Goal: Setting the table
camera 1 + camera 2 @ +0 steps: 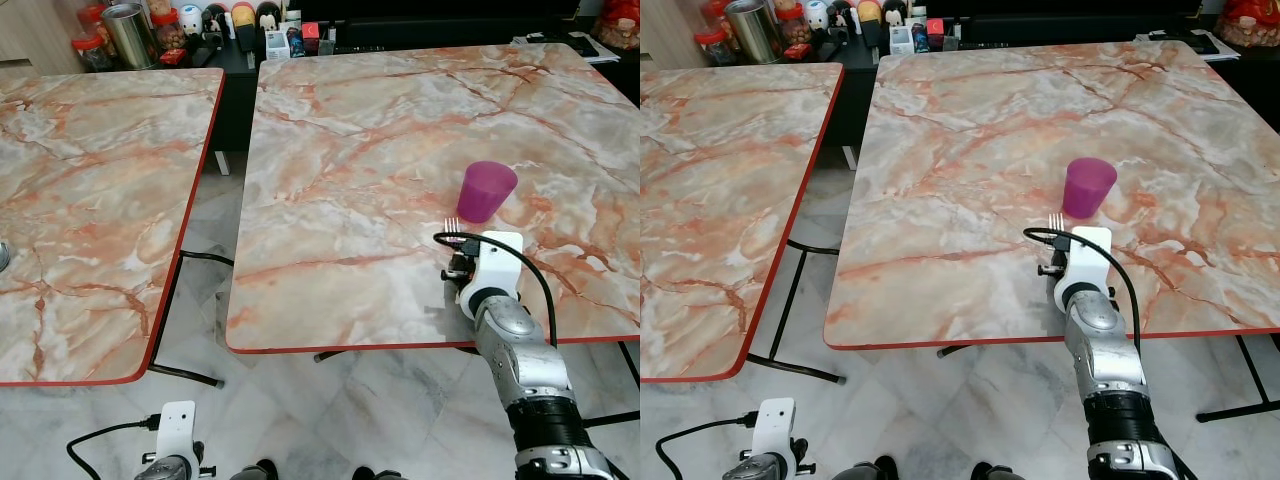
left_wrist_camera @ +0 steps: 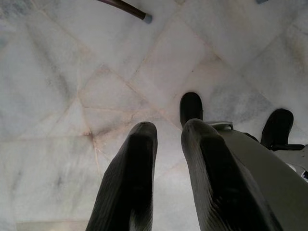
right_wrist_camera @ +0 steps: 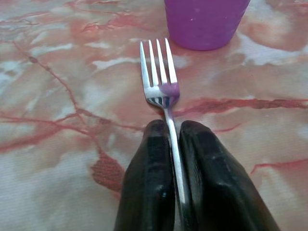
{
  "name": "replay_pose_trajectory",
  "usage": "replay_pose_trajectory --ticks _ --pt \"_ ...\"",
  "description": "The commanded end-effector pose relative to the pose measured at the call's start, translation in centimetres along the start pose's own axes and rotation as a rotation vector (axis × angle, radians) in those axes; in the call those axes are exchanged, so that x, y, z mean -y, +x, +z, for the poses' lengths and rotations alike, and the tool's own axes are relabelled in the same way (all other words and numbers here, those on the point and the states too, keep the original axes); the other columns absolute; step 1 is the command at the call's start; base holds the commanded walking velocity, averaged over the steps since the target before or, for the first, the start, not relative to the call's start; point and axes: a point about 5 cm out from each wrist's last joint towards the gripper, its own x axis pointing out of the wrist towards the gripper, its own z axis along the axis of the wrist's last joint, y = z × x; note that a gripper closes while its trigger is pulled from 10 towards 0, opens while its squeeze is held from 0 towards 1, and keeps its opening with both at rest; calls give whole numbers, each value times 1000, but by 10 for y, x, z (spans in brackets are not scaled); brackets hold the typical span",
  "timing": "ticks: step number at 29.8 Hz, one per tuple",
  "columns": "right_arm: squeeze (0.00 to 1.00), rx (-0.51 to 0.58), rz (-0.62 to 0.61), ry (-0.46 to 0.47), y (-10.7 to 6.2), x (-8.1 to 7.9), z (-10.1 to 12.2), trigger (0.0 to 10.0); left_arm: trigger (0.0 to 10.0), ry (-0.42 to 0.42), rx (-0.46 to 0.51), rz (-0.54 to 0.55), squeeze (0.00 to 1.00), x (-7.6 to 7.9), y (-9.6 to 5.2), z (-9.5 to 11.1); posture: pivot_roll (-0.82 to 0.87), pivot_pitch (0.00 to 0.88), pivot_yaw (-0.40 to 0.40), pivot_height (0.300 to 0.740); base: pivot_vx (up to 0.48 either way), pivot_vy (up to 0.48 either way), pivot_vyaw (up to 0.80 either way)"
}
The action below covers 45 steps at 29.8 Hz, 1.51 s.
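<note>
Your R gripper (image 3: 173, 144) is pinched tight on the fork (image 3: 161, 82), handle clamped betw the two black ribbed pads, tines sticking straight out ahead of the fingers along the gripper's own axis. Key relation: fork's long axis points just past the left side of the purple cup (image 1: 486, 190), tines end beside its base, near but not touching as far as the wrist view shows, so any set-down wants the fork laid beside the cup, not pushed fwd into it. From the head views the R gripper sits over the near edge zone of the right-hand marble table (image 1: 400, 120), cup just beyond it, further from you. Can't tell if the tines are resting on the top or hovering a hair above. Fork: thin polished steel, 4 tines, flat narrow neck, picks up a purple reflection off the cup, prob slippery in the pads. Cup: opaque plastic, tapered, standing wide end up, light, would tip easy if nudged. Table top: glossy pink/cream marble-look w/ red edge trim, hard and slick. L gripper (image 2: 166, 144) hangs idle low by the floor, fingers close together w/ a thin gap, holding nothing, pale floor tiles under it; R arm is clearly the one in reach. Second table (image 1: 90, 200) to your left, well apart
</note>
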Motion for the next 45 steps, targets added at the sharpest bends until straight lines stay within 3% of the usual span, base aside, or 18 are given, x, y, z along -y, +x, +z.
replay_pose_trajectory --ticks 1,14,24,25,32,45 --pt "0 -7 -10 -1 1 2 0 0 10000 7 -33 7 0 -6 -1 -8 -16 171 31 740 0 0 0" --pt "0 15 14 9 1 -2 4 0 10000 9 -39 4 0 -6 -1 -8 -14 169 31 740 0 0 0" --pt "0 114 77 -27 0 -14 20 0 10000 17 -43 8 0 -6 -1 -8 -14 168 30 740 0 0 0" --pt "0 134 82 -33 0 -16 24 10000 10000 18 -44 9 0 -6 -1 -8 -14 165 28 740 0 0 0" --pt "0 355 110 -9 -6 -26 63 10000 10000 4 -55 14 0 -7 -2 -10 -15 150 34 740 0 0 0" --pt "0 411 123 -5 -8 -33 74 10000 10000 12 -59 10 0 -6 -2 -13 -9 123 29 740 0 468 0"
